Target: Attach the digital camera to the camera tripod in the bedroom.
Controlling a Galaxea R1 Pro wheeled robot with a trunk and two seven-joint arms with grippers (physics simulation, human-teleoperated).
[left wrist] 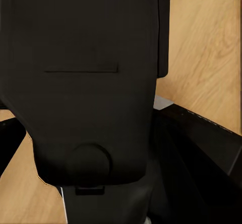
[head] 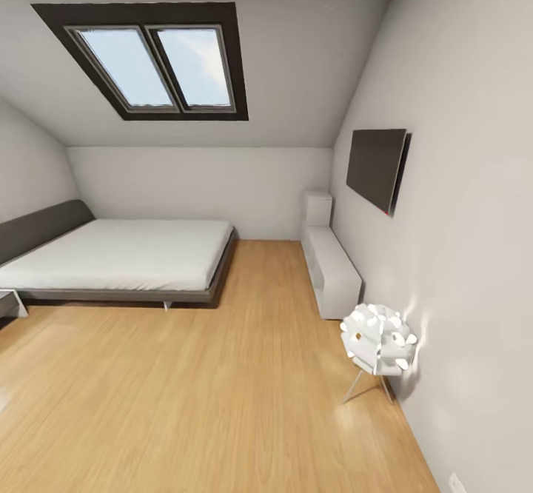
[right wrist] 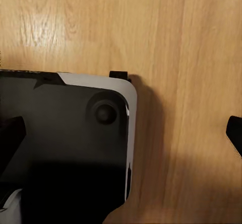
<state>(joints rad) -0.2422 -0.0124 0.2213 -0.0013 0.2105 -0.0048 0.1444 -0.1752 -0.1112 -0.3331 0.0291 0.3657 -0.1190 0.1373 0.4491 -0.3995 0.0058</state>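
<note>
Bedroom [head: 222, 374] w/ plank floor spreads ahead; grey bed [head: 118, 256] at left, skylight [head: 159, 64] w/ 2 panes overhead, white cabinet [head: 333, 271], dark wall panel [head: 377, 167], white lamp [head: 379, 339] at right. Tool state: can't tell, either arm. Robot's black base [right wrist: 65, 143] over floor.

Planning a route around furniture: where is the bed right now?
In the head view the bed sits at left against the far wall, under the skylight, across the floor from the white cabinet.
</note>
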